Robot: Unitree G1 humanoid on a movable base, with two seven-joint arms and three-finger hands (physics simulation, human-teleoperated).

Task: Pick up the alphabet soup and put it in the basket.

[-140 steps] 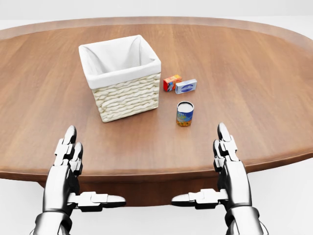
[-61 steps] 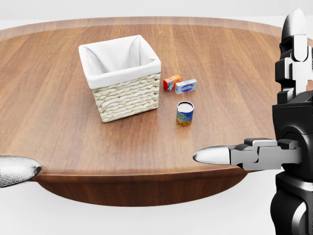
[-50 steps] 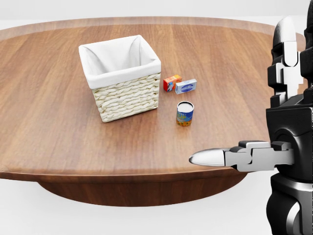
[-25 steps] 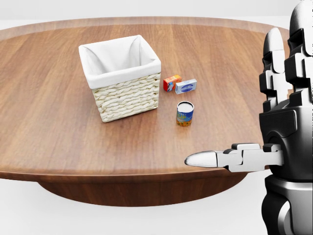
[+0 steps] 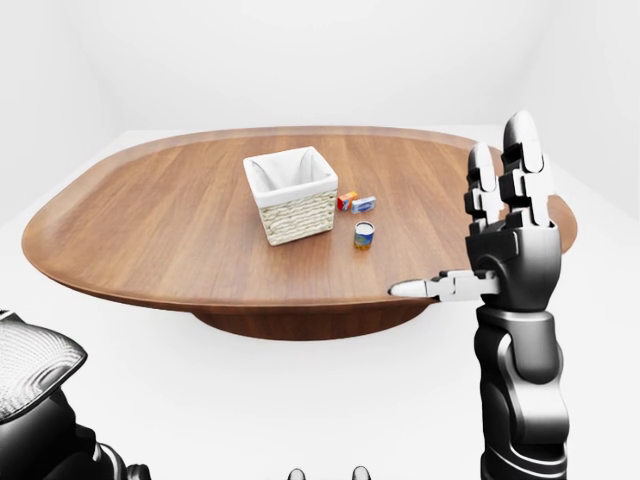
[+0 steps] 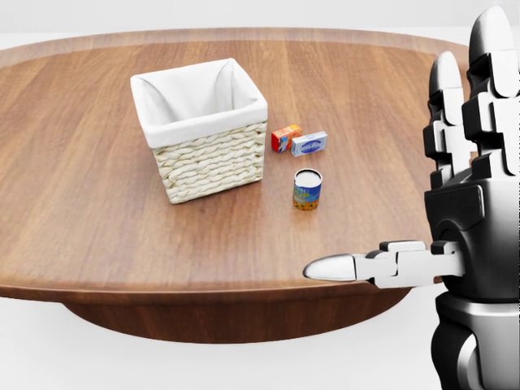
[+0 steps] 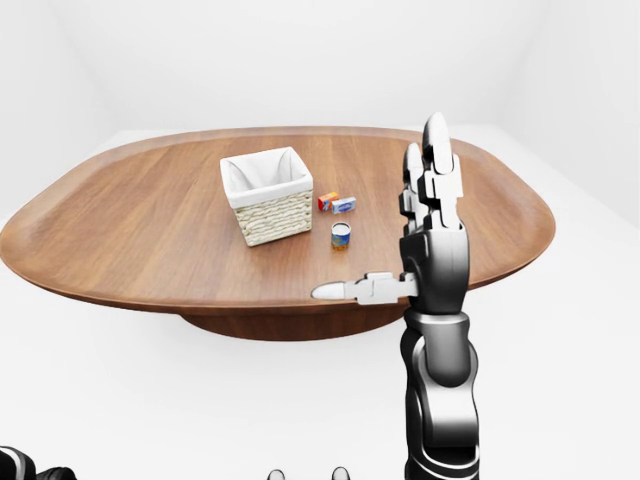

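Observation:
The alphabet soup can (image 6: 307, 189) stands upright on the wooden table (image 6: 97, 203), just right of the basket. The woven basket (image 6: 213, 166) has a white cloth lining and nothing shows inside it. My right hand (image 6: 443, 203) is raised at the right of the head view, nearer to me than the can and well to its right. It is open, with its fingers (image 6: 487, 89) pointing up and its thumb (image 6: 345, 266) stretched left over the table's near edge. It holds nothing. Only a grey part of my left arm (image 5: 30, 368) shows, at the bottom left of the left-eye view.
A small orange box (image 6: 285, 136) and a blue-and-white box (image 6: 309, 143) lie side by side just above the can. The oval table's near edge (image 6: 203, 288) runs across the lower head view, with white floor all round.
My right hand rose from the table's near edge to the right side, then drifted slightly left with its fingers slightly lower. My left hand dropped out of the head view. Can and basket stayed put.

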